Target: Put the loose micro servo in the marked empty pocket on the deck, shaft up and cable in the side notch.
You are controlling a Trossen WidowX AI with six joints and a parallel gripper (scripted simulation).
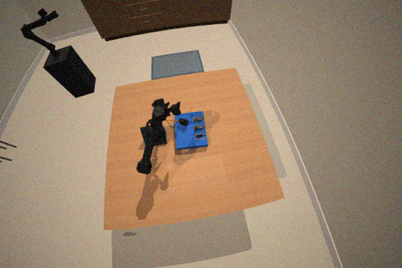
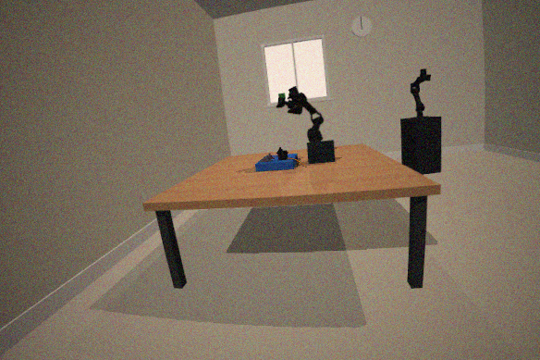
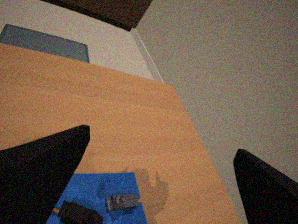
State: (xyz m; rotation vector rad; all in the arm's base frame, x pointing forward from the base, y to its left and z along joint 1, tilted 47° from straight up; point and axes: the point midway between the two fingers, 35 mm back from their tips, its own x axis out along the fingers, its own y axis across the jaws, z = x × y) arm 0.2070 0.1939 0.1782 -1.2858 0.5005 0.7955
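Observation:
The blue deck (image 1: 187,141) (image 2: 273,167) (image 3: 100,185) lies on the wooden table (image 1: 206,190) (image 2: 324,181). The loose black micro servo (image 1: 182,122) (image 2: 282,154) (image 3: 81,216) lies on top of the deck near its left edge, outside any pocket, with its orange cable trailing off to the left. Two grey servos (image 1: 197,118) (image 1: 198,127) (image 3: 121,203) sit in pockets along the right side. The marked empty pocket (image 1: 199,136) is in front of them. My gripper (image 1: 172,105) (image 2: 283,100) (image 3: 164,144) is open and empty, raised high above the deck's far left corner.
My arm's base (image 1: 153,136) (image 2: 321,151) stands on the table just left of the deck. A second arm on a black pedestal (image 1: 69,69) (image 2: 420,144) stands on the floor. A wooden sideboard (image 1: 158,1) and a grey mat (image 1: 177,64) lie beyond the table.

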